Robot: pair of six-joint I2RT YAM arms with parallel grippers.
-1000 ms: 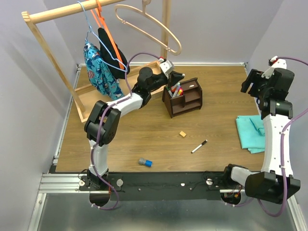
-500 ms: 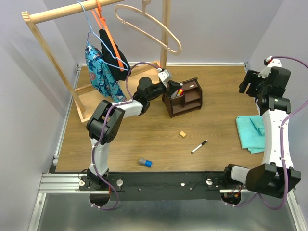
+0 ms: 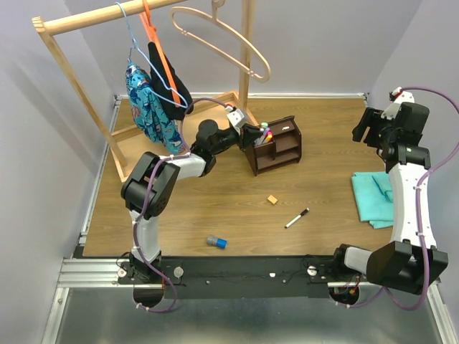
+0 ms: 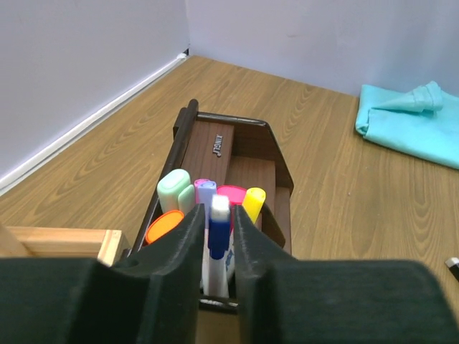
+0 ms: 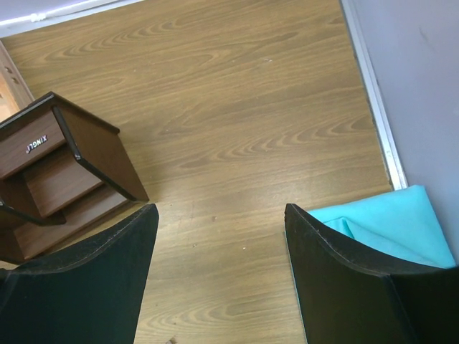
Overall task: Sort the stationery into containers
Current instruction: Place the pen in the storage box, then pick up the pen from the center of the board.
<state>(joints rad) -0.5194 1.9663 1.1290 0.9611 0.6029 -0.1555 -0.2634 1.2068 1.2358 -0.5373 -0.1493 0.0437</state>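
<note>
Your left pincer (image 3: 252, 135) at organiser (image 3: 285, 147), upper centre. Fingers flank blue-capped marker (image 4: 219, 226) standing in pen compartment; gripping or clear, cannot tell. Right pincer (image 5: 220, 222) open, empty, upper right. Cube (image 3: 272, 199), second marker (image 3: 296, 218), cylinder (image 3: 216, 242) on surface (image 3: 215, 193), lower centre.

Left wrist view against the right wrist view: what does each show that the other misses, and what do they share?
Only the left wrist view: the left gripper, its fingers flanking a blue marker that stands among highlighters in one compartment of the organiser.
Only the right wrist view: the right gripper, jaws wide apart with nothing between them.
Both: the organiser, the cloth and the table.
</note>
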